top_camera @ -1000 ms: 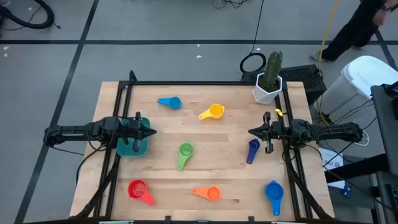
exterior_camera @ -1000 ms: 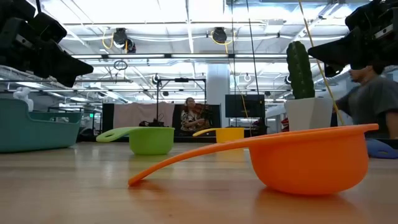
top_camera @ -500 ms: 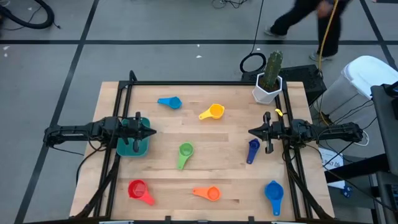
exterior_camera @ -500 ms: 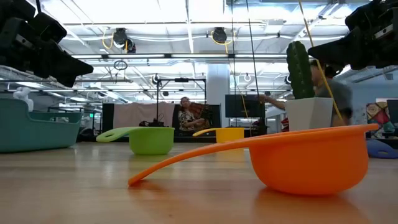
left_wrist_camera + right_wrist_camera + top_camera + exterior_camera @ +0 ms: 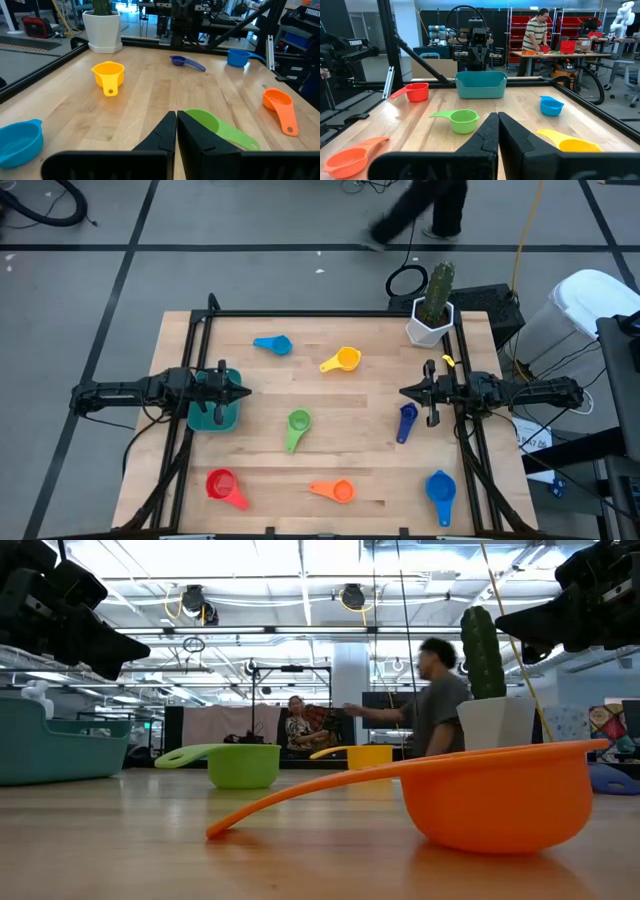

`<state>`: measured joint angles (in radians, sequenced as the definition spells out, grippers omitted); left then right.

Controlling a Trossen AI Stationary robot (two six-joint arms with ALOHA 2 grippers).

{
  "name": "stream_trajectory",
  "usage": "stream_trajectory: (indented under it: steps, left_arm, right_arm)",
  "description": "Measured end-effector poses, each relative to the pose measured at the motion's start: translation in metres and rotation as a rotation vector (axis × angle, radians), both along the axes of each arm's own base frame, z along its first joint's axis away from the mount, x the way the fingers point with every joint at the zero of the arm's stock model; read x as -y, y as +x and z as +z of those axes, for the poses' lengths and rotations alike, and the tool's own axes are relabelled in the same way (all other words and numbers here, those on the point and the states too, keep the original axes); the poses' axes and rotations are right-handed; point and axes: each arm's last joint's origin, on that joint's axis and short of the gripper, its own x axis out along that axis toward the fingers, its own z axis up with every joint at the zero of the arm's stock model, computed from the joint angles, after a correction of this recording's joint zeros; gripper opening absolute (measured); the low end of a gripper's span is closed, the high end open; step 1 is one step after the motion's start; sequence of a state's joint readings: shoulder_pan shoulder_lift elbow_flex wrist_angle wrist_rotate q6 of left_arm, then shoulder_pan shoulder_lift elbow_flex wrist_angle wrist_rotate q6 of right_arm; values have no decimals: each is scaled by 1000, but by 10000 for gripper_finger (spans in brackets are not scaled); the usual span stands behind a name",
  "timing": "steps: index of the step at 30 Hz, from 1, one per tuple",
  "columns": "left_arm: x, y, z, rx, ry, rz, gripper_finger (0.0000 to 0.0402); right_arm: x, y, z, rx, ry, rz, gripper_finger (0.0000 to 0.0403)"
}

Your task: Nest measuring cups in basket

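Seven cups lie apart on the table top, resting on their bowls: light blue [image 5: 273, 344], yellow [image 5: 342, 360], green [image 5: 297, 426], dark blue [image 5: 406, 421], red [image 5: 223, 485], orange [image 5: 335, 491] and blue [image 5: 441, 490]. The teal basket [image 5: 214, 416] stands at the left side, partly under my left arm. My left gripper [image 5: 245, 391] is shut and hovers above the basket's right rim, pointing right. My right gripper [image 5: 402, 392] is shut and hovers just beyond the dark blue cup, pointing left. In the wrist views both pairs of fingers, left [image 5: 176, 120] and right [image 5: 498, 120], are closed on nothing.
A white pot with a cactus [image 5: 431, 315] stands at the far right corner. A black frame rail [image 5: 320, 313] runs along the far edge and down both sides. Bare wood lies between the two grippers. A person [image 5: 420, 210] moves on the floor beyond the far edge.
Both arms and all the cups have kept still. A person beyond the far edge has walked from the right toward the left.
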<state>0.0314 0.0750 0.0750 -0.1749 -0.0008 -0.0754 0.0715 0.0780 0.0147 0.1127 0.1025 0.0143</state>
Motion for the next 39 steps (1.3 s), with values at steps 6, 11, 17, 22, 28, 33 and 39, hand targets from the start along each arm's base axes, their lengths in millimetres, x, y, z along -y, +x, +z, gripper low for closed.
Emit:
stream_trajectory:
  steps: [6, 11, 17, 22, 28, 33, 39]
  left_arm:
    - [0, 0, 0, 0, 0, 0, 19]
    - [0, 0, 0, 0, 0, 0, 19]
    - [0, 0, 0, 0, 0, 0, 19]
    - [0, 0, 0, 0, 0, 0, 19]
    - [0, 0, 0, 0, 0, 0, 19]
    - [0, 0, 0, 0, 0, 0, 19]
    - [0, 0, 0, 4, 19, -4, 19]
  right_arm:
    - [0, 0, 0, 0, 0, 0, 0]
    - [0, 0, 0, 0, 0, 0, 0]
    - [0, 0, 0, 0, 0, 0, 0]
    - [0, 0, 0, 0, 0, 0, 0]
    - [0, 0, 0, 0, 0, 0, 0]
    - [0, 0, 0, 0, 0, 0, 0]
    - [0, 0, 0, 0, 0, 0, 0]
